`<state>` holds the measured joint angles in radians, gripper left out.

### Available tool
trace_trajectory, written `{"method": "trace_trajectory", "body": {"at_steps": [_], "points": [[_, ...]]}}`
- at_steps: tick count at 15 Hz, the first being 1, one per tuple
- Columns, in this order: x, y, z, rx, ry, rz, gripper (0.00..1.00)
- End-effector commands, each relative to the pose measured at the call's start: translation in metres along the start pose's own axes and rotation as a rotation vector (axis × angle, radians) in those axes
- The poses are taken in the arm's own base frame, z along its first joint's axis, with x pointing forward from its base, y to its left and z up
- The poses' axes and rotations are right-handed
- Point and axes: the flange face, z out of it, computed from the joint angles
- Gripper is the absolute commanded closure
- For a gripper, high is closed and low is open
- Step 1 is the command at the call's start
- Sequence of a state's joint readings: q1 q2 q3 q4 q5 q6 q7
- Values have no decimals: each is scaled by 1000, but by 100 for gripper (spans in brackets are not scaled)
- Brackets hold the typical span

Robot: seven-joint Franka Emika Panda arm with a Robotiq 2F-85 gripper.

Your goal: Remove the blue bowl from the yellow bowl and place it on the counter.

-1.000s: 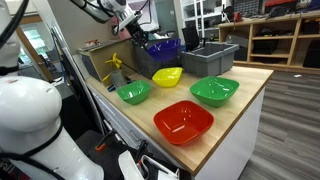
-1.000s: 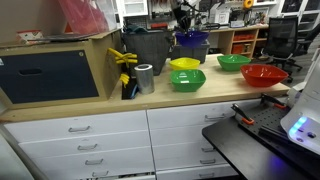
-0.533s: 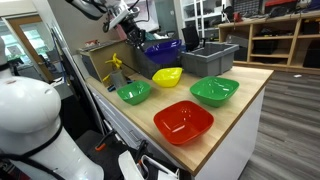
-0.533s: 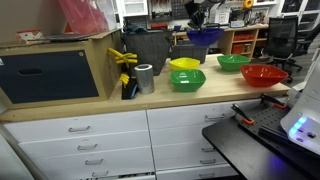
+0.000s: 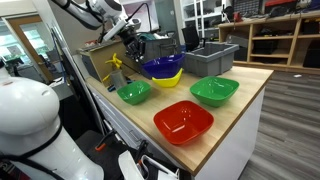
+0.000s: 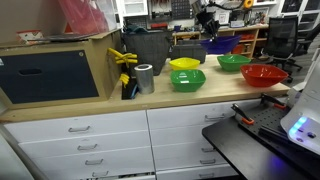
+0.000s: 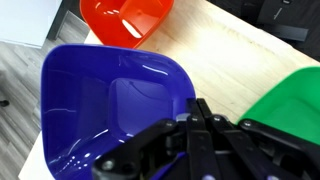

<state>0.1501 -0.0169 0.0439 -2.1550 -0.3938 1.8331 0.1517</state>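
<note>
Moved sideways since a moment ago, the blue bowl [image 7: 110, 100] hangs above the counter [image 7: 225, 50], beside the yellow bowl [image 6: 185, 64], its rim pinched in the tool [image 7: 197, 112].

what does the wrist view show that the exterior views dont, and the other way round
Only the wrist view: a close look at the gripper pinching the rim of the blue bowl. Only the exterior views: the yellow bowl, the larger green bowl, the grey bin and the silver can. Both: the blue bowl, the red bowl, the small green bowl and the counter.
</note>
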Motion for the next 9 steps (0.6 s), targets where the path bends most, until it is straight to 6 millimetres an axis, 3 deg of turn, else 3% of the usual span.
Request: {"method": "trace_trajectory", "body": {"at_steps": [1, 5, 9], "points": [[-18, -6, 28, -7, -4, 36, 99], [-20, -13, 68, 32, -13, 86, 99], [-13, -24, 93, 58, 30, 109, 99]]}}
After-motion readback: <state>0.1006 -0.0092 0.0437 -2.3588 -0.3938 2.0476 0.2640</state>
